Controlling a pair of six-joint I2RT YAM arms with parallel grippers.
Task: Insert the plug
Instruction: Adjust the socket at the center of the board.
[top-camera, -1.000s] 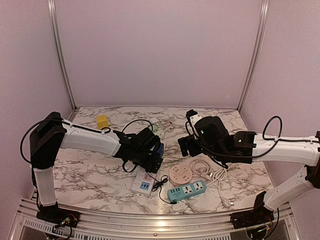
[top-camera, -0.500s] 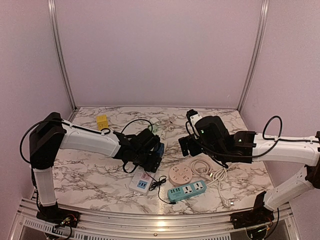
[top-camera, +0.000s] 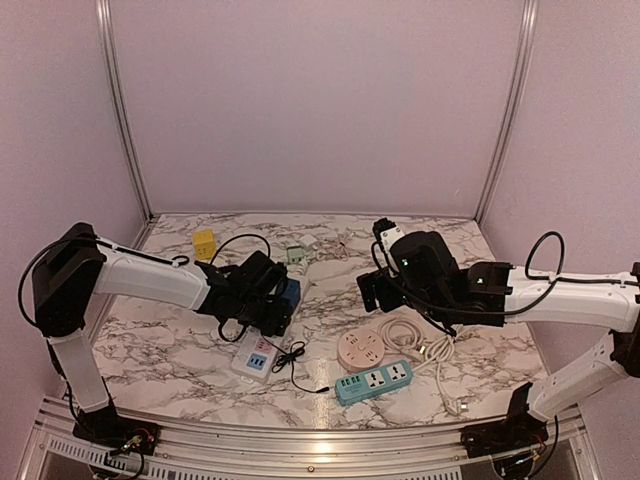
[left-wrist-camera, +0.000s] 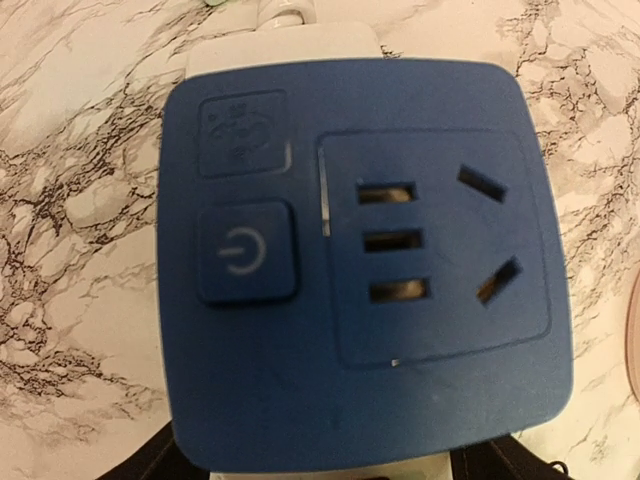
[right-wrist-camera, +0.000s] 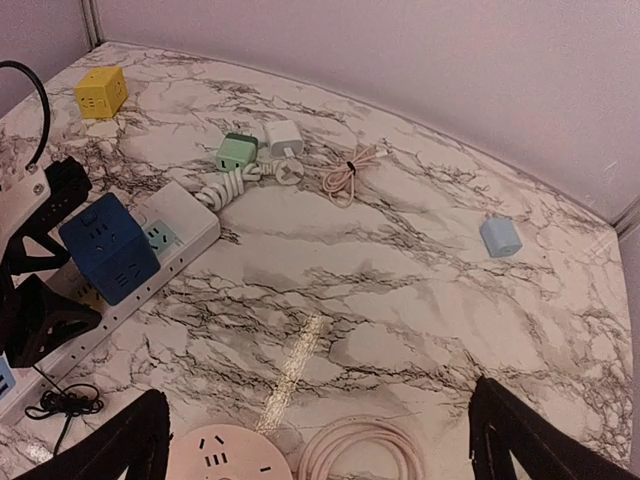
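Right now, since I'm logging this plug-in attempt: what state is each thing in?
Blue cube socket: sitting on the white strip, holes empty.
Left gripper: jaws flank the cube, contact unclear.
Right gripper: open, empty.
Green plug: lying loose, not inserted.
Round socket: visible holes empty.

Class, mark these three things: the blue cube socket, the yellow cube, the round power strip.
blue cube socket (left-wrist-camera: 360, 260): left wrist view, centre of its face.
yellow cube (right-wrist-camera: 100, 92): right wrist view, middle of the cube.
round power strip (top-camera: 361, 350): top external view, centre of its top.
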